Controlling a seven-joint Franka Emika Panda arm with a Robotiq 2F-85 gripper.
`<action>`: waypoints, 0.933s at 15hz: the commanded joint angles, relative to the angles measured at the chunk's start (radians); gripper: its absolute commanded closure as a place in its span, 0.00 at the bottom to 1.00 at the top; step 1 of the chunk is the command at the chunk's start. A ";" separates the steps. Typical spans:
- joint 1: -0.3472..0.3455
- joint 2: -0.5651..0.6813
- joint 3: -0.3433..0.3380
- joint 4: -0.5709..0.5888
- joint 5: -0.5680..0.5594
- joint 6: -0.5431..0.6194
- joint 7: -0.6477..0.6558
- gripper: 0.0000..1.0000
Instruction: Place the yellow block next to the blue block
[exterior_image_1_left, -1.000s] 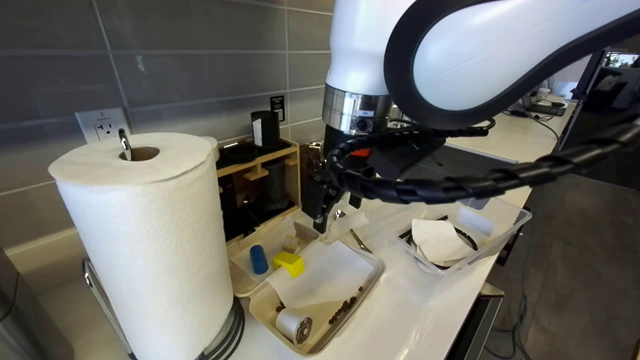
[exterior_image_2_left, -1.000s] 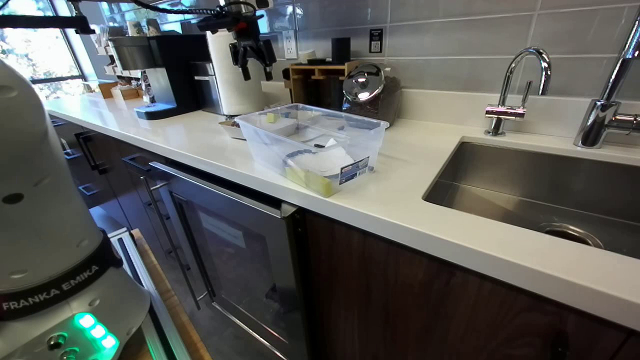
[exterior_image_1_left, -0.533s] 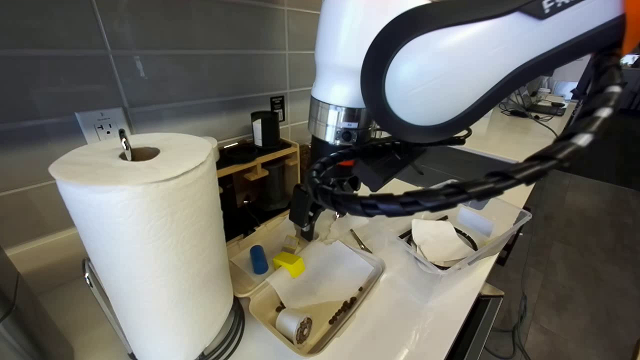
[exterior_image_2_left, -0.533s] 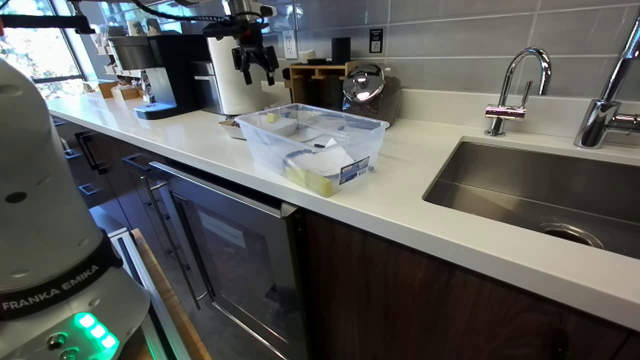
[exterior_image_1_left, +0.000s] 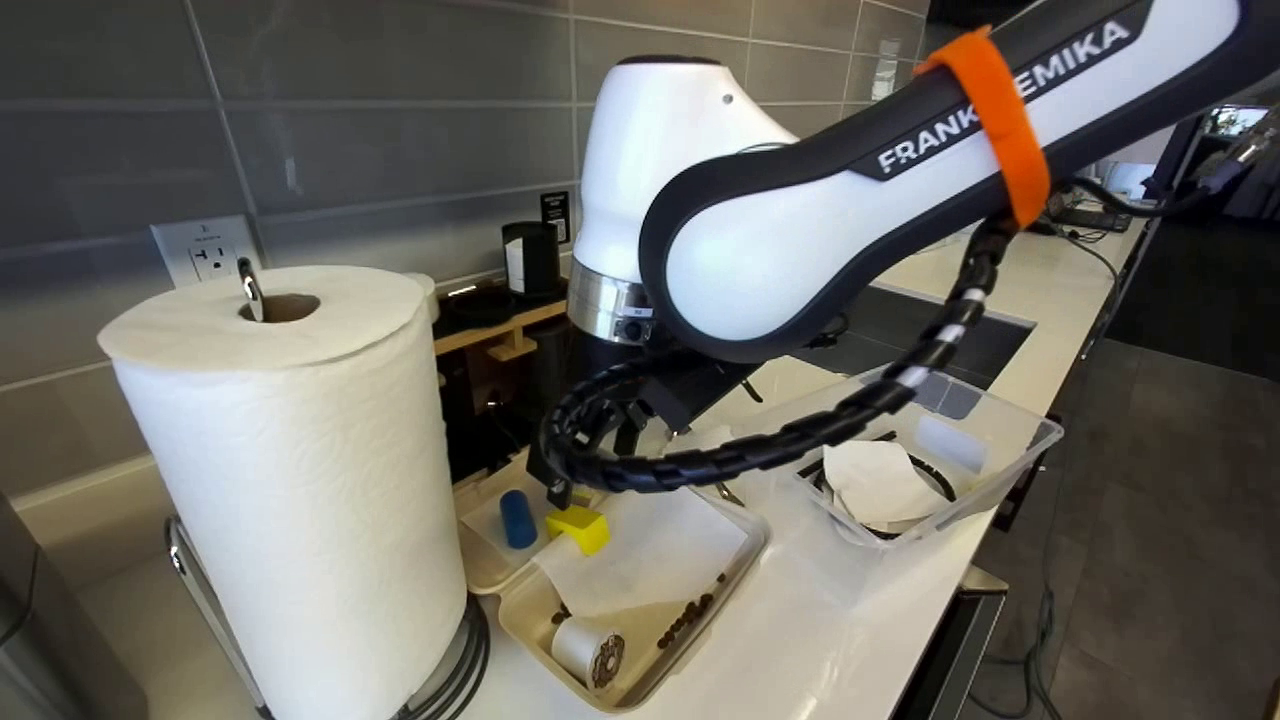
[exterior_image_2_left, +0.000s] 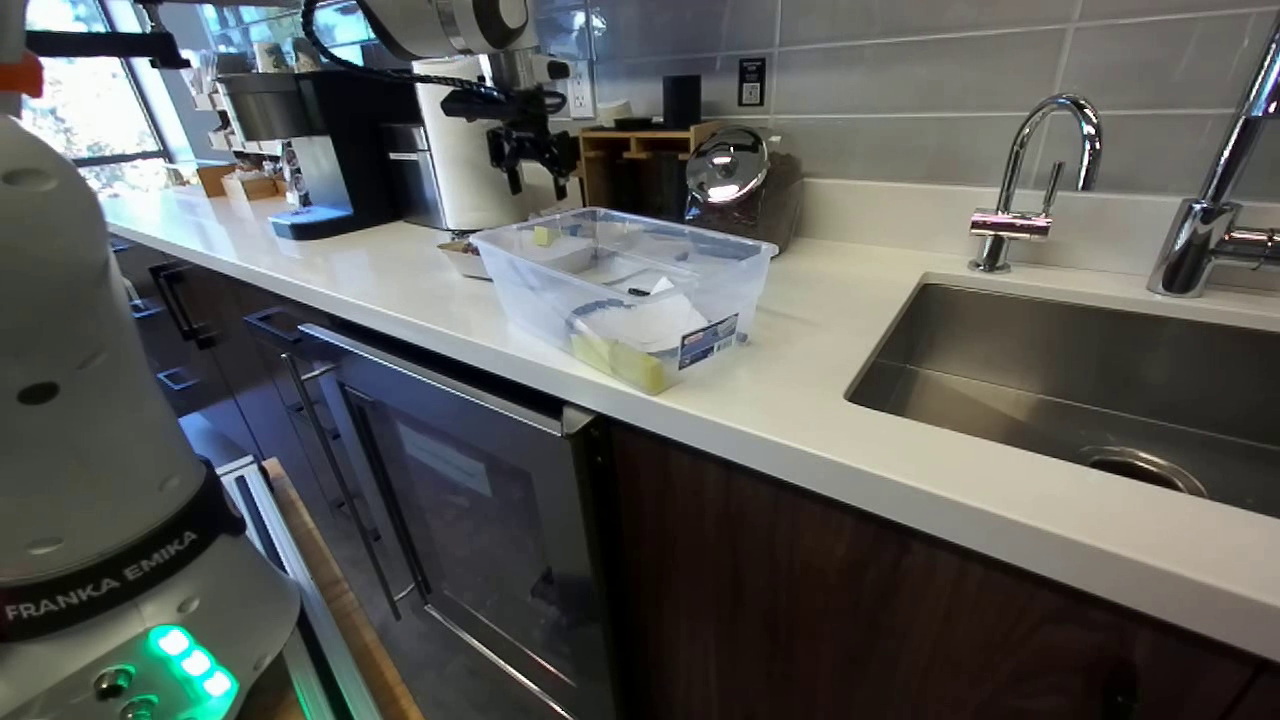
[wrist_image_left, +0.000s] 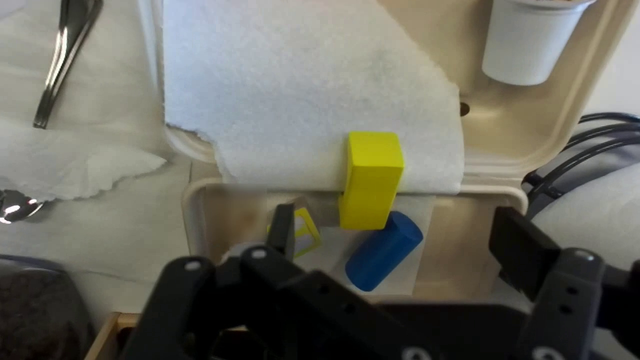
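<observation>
Because the yellow block (wrist_image_left: 371, 181) lay just beside the blue block (wrist_image_left: 384, 251), grasping one risked disturbing both.
Wrist view: gripper (wrist_image_left: 397, 225) holding nothing, jaws wide apart, both blocks seen between them; closing near that crowded end might have pinched or rolled the round blue one. Yellow seemed to straddle the fold of the beige tray (wrist_image_left: 520, 130), part on a paper sheet (wrist_image_left: 300, 100), so a squeeze off its middle could have tipped it. Gripper partly covered a small yellow-edged block (wrist_image_left: 307, 232); straight descent might have struck it. In an exterior view, a cable hose (exterior_image_1_left: 740, 455) hid much of the gripper; its lowest part looked close to yellow, contact unclear, early bump possible. In an exterior view, the clear bin (exterior_image_2_left: 730, 285) screened the tray; clearance unreadable.
</observation>
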 joint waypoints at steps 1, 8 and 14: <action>0.017 0.071 -0.023 0.055 0.035 0.028 -0.060 0.00; 0.024 0.106 -0.038 0.067 0.045 0.011 -0.071 0.00; 0.040 0.123 -0.044 0.068 0.044 0.005 -0.054 0.23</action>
